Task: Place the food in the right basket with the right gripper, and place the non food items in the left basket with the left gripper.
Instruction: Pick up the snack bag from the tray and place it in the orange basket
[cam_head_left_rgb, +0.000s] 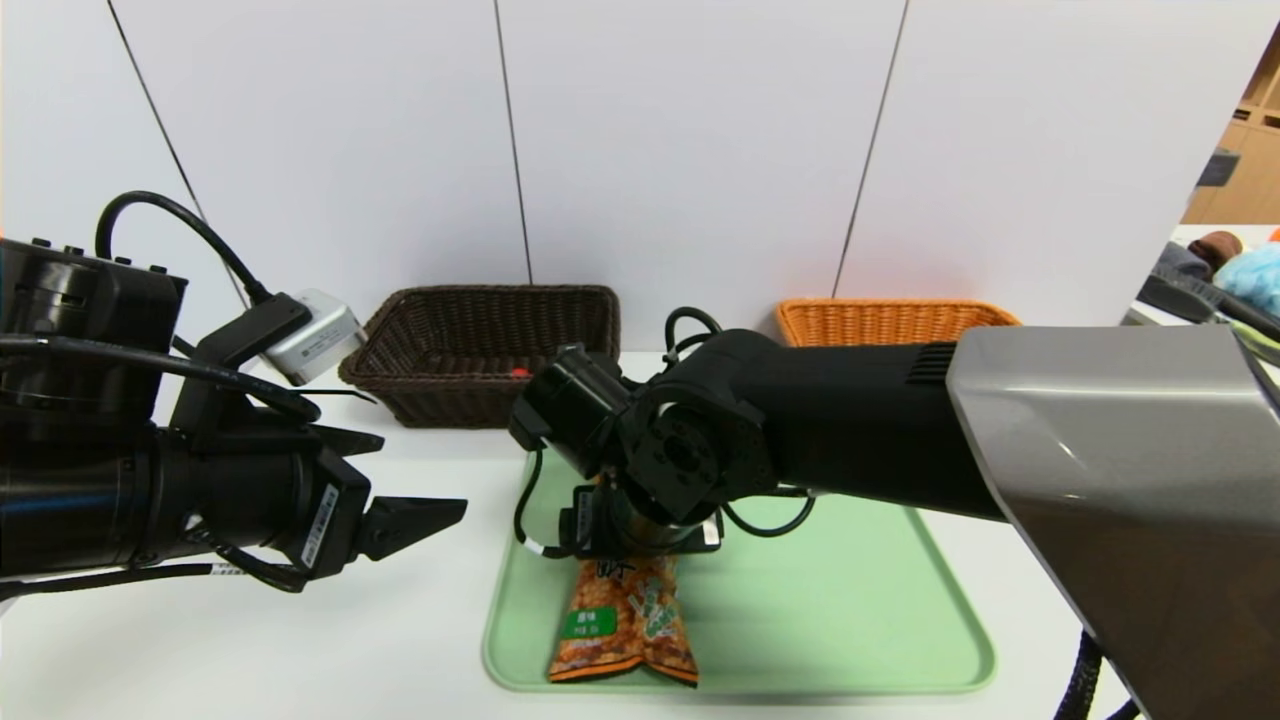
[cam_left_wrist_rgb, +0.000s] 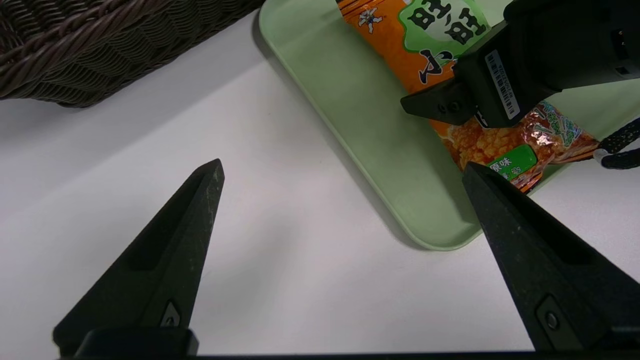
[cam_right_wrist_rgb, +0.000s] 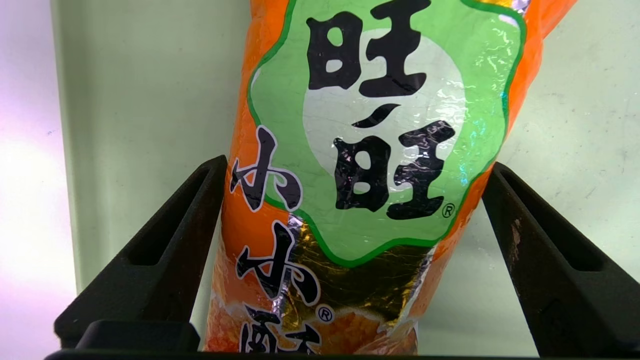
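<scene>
Lying on the green tray (cam_head_left_rgb: 840, 620), the snack bag (cam_head_left_rgb: 625, 625) runs lengthwise front to back, printed face up. The right pincer (cam_right_wrist_rgb: 354, 167) straddles it, spread wide, no grip evident. The dark basket (cam_head_left_rgb: 480, 400) contains a small red item (cam_head_left_rgb: 520, 373); the orange basket's (cam_head_left_rgb: 900, 322) contents cannot be determined. The left pincer (cam_left_wrist_rgb: 342, 167) is parked, spread, above the counter (cam_head_left_rgb: 400, 640).

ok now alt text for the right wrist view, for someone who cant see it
An orange and green snack bag lies on a pale green tray, between the wide-open fingers of the right tool.
</scene>
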